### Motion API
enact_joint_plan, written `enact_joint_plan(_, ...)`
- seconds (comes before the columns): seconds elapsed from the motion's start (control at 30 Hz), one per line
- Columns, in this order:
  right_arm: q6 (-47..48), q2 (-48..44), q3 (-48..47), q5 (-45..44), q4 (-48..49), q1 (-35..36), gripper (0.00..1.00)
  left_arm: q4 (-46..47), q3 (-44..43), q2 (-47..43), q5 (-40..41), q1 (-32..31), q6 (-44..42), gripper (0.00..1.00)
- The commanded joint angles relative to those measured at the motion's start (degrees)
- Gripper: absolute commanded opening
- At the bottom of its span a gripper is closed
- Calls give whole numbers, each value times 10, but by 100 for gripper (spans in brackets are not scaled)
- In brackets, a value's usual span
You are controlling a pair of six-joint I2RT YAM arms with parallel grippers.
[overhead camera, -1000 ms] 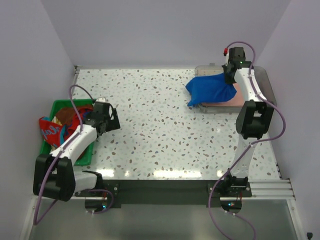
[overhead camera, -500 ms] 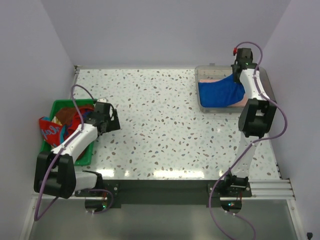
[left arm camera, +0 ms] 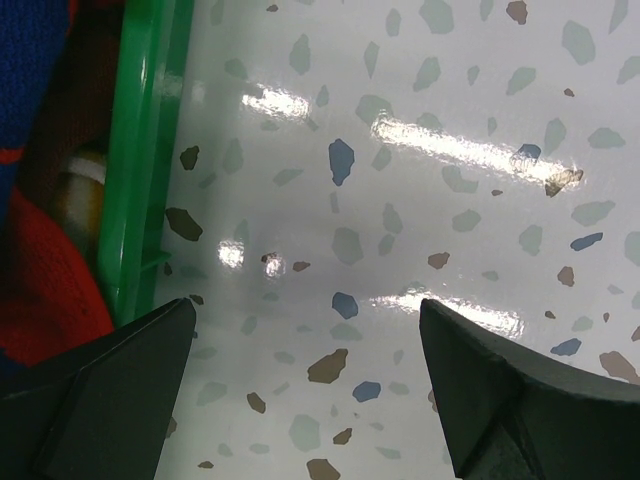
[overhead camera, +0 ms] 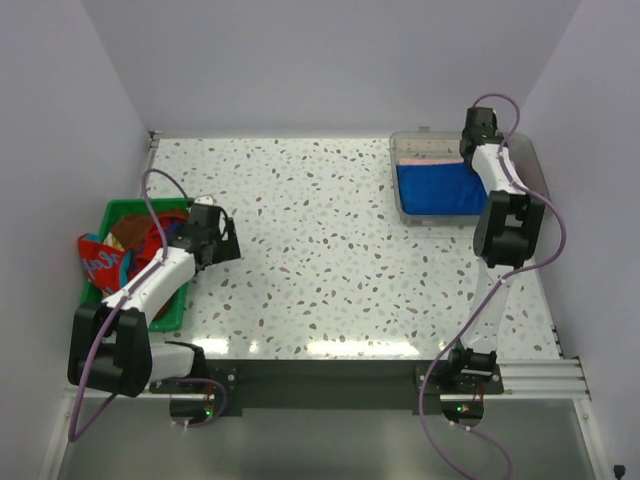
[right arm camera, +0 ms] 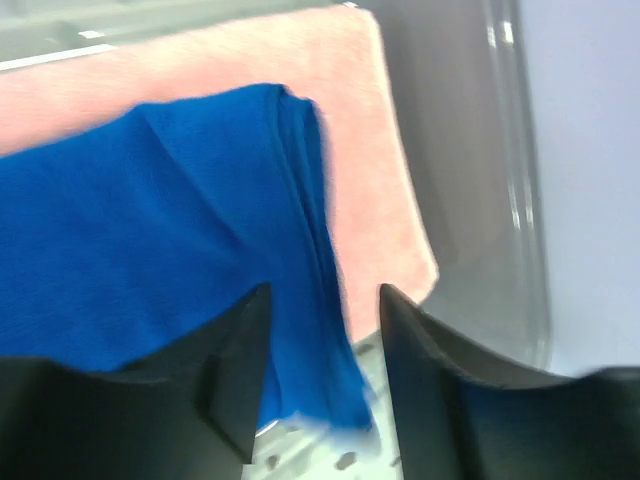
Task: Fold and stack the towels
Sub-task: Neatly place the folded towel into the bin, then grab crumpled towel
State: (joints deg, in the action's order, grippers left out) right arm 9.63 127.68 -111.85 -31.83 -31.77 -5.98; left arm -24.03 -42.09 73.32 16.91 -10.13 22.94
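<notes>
The right wrist view is the only one showing how the right gripper (right arm camera: 323, 305) is being kept. Its fingers are being held apart, one on each side of the folded edge of the blue towel (right arm camera: 150, 230), and the cloth is not being pinched. From above, those fingers cannot be made out.

The blue towel is being carried on the pink towel (right arm camera: 375, 150), a strip of which is being left uncovered beyond it. Both are lying inside the clear tray (overhead camera: 397, 200) at the far right of the table (overhead camera: 320, 240).

The left wrist view is showing the left gripper (left arm camera: 310, 400), which is being held wide apart over bare tabletop with nothing between its fingers, just beside the wall of the green basket (left arm camera: 150, 150). The basket's heap is being seen whole only from above. A red towel with blue pattern (overhead camera: 100, 262) is being draped over the left rim, and a brown towel (overhead camera: 130, 232) is bunched behind it.

The tabletop is glossy white, flecked with grey, brown and blue chips, and lamps are being mirrored in it as bright streaks. It is being enclosed on three sides by plain pale lilac walls (overhead camera: 300, 60). The towels are soft and fuzzy. The tray is see-through with rounded corners, and the basket is hard plastic.
</notes>
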Motion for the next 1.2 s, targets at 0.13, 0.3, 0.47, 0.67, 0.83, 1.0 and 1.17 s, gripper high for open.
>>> enact_joint_plan(0.13, -61, -20, -24, -184, 17, -4, 80, 29, -12, -8, -14, 2, -5, 100)
enact_joint_plan(0.3, -170, -96, -27, -136, -96, 2, 98, -6, -49, -21, -31, 2, 16, 100)
enact_joint_plan(0.47, -228, -217, 93, -13, -115, 74, 99, -89, -159, -6, 10, 7, 43, 100)
enact_joint_plan(0.67, -263, -337, 235, 143, -106, 205, 99, -179, -235, 14, 48, 101, 64, 100)
enact_joint_plan(0.83, -262, -404, 327, 217, -102, 313, 99, -189, -225, -5, 80, 196, 83, 100)
enact_joint_plan(1.0, -266, -450, 386, 259, -101, 366, 99, -159, -182, -15, 51, 278, 79, 98)
enact_joint_plan(1.17, -271, -478, 418, 279, -98, 374, 99, -115, -155, 13, 21, 282, 76, 93)
